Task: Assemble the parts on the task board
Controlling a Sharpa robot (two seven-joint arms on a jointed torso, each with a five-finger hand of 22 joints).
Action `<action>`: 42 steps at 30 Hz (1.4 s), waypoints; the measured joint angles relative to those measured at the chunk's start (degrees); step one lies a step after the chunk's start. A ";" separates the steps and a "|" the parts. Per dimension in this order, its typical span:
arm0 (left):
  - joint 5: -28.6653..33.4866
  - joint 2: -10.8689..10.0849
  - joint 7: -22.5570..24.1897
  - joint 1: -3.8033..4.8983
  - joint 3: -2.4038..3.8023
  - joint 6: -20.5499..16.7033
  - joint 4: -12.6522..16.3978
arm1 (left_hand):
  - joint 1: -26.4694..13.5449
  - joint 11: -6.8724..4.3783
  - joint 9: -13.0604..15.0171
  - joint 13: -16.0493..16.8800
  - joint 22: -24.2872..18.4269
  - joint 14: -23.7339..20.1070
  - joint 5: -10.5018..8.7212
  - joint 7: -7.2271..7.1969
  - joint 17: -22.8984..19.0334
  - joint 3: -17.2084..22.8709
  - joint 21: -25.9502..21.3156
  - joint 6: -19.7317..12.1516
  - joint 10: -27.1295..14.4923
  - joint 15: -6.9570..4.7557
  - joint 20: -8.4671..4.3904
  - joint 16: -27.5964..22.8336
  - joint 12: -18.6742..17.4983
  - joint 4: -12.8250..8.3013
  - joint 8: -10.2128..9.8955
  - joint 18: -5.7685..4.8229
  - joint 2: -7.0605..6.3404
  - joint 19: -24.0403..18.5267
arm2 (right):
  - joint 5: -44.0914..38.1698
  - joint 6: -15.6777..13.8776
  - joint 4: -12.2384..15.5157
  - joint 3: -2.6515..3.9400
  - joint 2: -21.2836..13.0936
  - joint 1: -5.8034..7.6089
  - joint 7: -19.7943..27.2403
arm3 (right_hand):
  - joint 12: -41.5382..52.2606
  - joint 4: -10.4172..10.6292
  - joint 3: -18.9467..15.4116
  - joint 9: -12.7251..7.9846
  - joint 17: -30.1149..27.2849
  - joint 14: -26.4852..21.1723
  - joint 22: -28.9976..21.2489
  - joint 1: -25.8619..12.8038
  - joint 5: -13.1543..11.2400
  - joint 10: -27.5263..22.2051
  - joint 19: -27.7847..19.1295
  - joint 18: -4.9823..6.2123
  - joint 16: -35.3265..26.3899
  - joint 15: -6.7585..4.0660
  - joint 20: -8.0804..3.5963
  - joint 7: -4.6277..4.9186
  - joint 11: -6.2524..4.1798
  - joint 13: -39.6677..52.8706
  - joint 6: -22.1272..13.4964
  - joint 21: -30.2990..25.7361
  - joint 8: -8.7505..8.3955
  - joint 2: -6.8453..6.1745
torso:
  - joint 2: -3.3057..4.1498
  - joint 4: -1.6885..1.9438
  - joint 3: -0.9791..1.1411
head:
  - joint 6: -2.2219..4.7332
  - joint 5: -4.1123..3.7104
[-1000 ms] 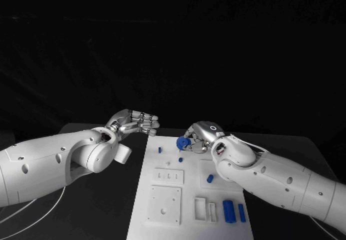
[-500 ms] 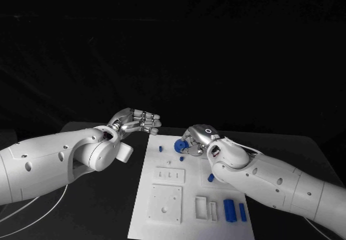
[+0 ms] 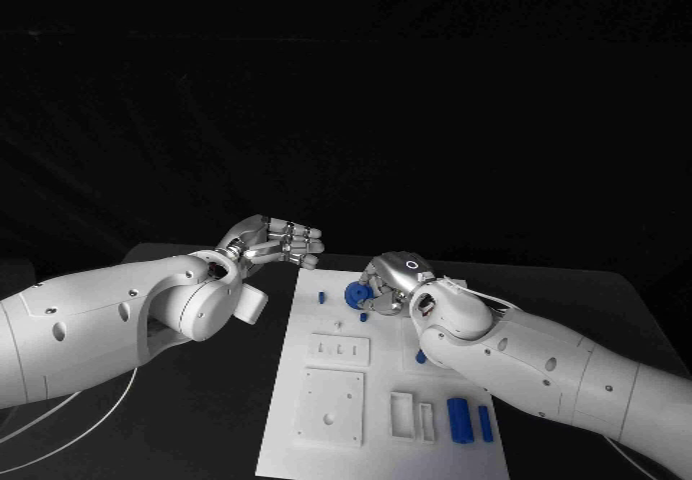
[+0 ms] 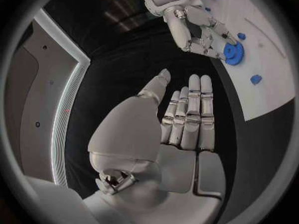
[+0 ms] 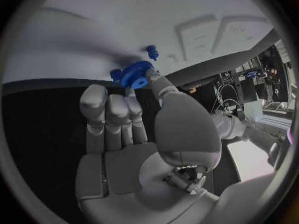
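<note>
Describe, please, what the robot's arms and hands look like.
Both arms are smooth white shells with small dark round holes, the left arm bulkier near the wrist than the right arm. The left hand and right hand are silver, segmented metal. A thin white cable trails below the left arm.

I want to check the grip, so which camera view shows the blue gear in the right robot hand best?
The right wrist view: the blue gear sits tilted, teeth visible, pinched at the right robot hand fingertips. The left wrist view shows it from the side, near the task board. The head view shows it small and partly hidden by fingers.
</note>
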 measured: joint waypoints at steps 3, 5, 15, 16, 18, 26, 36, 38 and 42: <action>0.00 0.00 0.00 0.00 0.00 0.01 0.00 | 0.00 0.00 0.00 0.00 0.00 0.00 0.00 0.00 0.00 0.00 0.00 0.00 0.00 0.00 0.00 0.00 0.00 0.00 0.00 0.00 0.00 0.00 | -0.06 0.05 -0.26 -0.20 0.18 -0.27 0.04 | -0.26 0.00 0.00 -0.02 0.00 0.00 0.00 0.00 0.00 0.00 0.00 0.00 0.00 0.00 0.00 0.01 0.00 0.00 -0.01 0.00 -0.17 0.00 | 0.00 -0.01 0.00 | 0.00 0.04; 0.00 0.01 -0.01 -0.02 0.00 0.02 0.00 | 0.00 0.00 0.00 0.00 0.00 0.00 0.00 0.00 0.00 0.00 0.00 0.00 0.00 0.00 0.00 0.00 0.00 0.00 0.00 0.00 0.00 0.00 | -0.10 0.06 -0.44 -0.20 0.20 -0.32 0.04 | -0.27 0.00 0.00 -0.02 0.00 0.00 0.00 0.00 0.00 0.00 0.00 0.00 0.00 0.00 0.00 0.01 0.00 0.00 -0.01 0.00 -0.17 0.00 | 0.00 -0.01 0.00 | 0.00 0.04; 0.00 -0.09 -0.03 -0.01 0.00 0.05 0.00 | 0.00 0.00 0.00 0.00 -0.01 0.00 0.00 0.00 0.00 0.00 0.45 0.00 0.00 0.00 0.21 0.00 0.00 0.00 0.00 0.00 0.00 -0.21 | -0.17 0.11 -0.32 -0.22 -0.18 -0.44 0.07 | -0.27 0.07 0.07 -0.02 -0.05 0.00 0.00 0.01 0.00 0.00 0.00 -0.01 0.00 0.00 0.00 0.01 0.00 0.00 -0.02 0.00 -0.17 0.01 | -0.02 -0.08 0.03 | -0.28 0.03; 0.00 -0.11 -0.03 -0.01 0.00 0.06 0.00 | 0.00 0.00 0.00 0.00 -0.01 0.00 0.00 0.00 0.00 0.00 0.45 0.00 0.00 0.00 0.21 0.00 0.00 0.00 0.00 0.00 0.00 -0.21 | -0.18 0.13 -0.31 -0.22 -0.26 -0.47 0.07 | -0.27 0.07 0.07 -0.02 -0.04 0.00 0.00 0.01 0.00 0.00 0.00 0.00 0.00 0.00 0.00 0.01 0.00 0.00 -0.02 -0.10 -0.16 0.01 | -0.02 -0.08 0.03 | -0.29 0.04; 0.00 -0.12 -0.04 0.00 0.00 0.06 0.01 | 0.00 0.00 0.00 0.00 -0.01 0.00 0.00 0.00 0.00 0.00 0.45 0.00 0.00 0.00 0.21 0.00 0.00 0.00 0.00 0.00 0.00 -0.21 | -0.18 0.19 -0.35 -0.25 -0.32 -0.53 0.07 | -0.27 0.07 0.08 0.11 -0.15 0.00 0.00 0.01 0.01 0.01 0.00 0.00 0.00 0.00 0.00 0.01 0.00 -0.03 -0.02 -0.33 -0.11 0.02 | -0.02 -0.12 0.04 | -0.29 0.07; 0.00 -0.08 -0.08 0.00 0.00 0.09 0.02 | 0.00 0.00 0.00 0.00 -0.11 0.00 0.00 0.00 0.00 0.00 0.45 0.00 0.00 0.00 0.21 0.00 0.00 0.00 0.00 0.00 0.00 -0.21 | 0.07 0.95 -1.08 -0.34 0.15 -0.72 0.07 | -1.64 5.79 -1.29 -0.38 -0.48 -0.01 0.00 -2.91 1.39 -0.63 0.00 -0.01 -0.68 0.00 0.00 1.51 0.62 -1.09 -5.83 -1.23 -0.09 0.32 | -0.02 -0.14 0.07 | -0.08 -0.06; -0.01 -0.10 -0.16 0.00 0.00 0.11 0.02 | 0.00 0.00 -0.01 0.00 -0.11 0.00 0.00 0.00 0.00 0.00 0.45 0.00 0.00 0.00 0.21 0.00 0.00 0.00 0.00 0.00 0.00 -0.21 | 1.27 1.80 -1.66 -0.32 0.47 -0.55 0.98 | -2.00 12.48 -4.60 -0.44 -0.56 -0.01 -0.01 -3.92 2.01 -1.03 0.00 0.00 -1.34 0.01 0.00 1.82 1.02 -1.86 -8.19 -1.90 0.18 0.03 | -0.02 -0.12 0.07 | -0.02 -0.07; -0.01 -0.10 -0.16 0.00 0.00 0.11 0.02 | 0.00 0.00 0.00 0.00 -0.11 0.00 0.00 0.00 0.00 0.00 0.45 0.00 0.00 0.00 0.21 0.00 0.00 0.00 0.00 0.00 0.00 -0.21 | 1.53 1.86 -1.66 -0.33 0.45 -0.53 1.17 | -2.00 12.78 -4.31 -0.53 -0.54 -0.01 -0.01 -3.92 2.61 -1.03 0.00 0.00 -1.34 0.01 0.00 1.83 1.02 -1.85 -8.19 -1.90 0.16 0.03 | -0.01 -0.12 0.05 | -0.02 -0.07; -0.01 -0.09 -0.19 0.00 0.00 0.12 0.04 | 0.00 0.00 0.00 0.00 -0.11 0.00 0.00 0.00 0.00 0.00 0.45 0.00 0.00 0.00 0.21 0.00 0.00 0.00 0.00 0.00 0.00 -0.20 | 2.12 2.08 -1.57 -0.33 0.27 -0.51 1.49 | -2.00 13.44 -2.99 -0.54 -0.37 -0.01 -0.01 -4.55 3.12 -1.03 0.00 0.00 -1.34 0.01 0.00 1.84 1.02 -1.86 -8.38 -1.90 0.01 0.65 | 0.00 -0.11 0.04 | -0.02 -0.10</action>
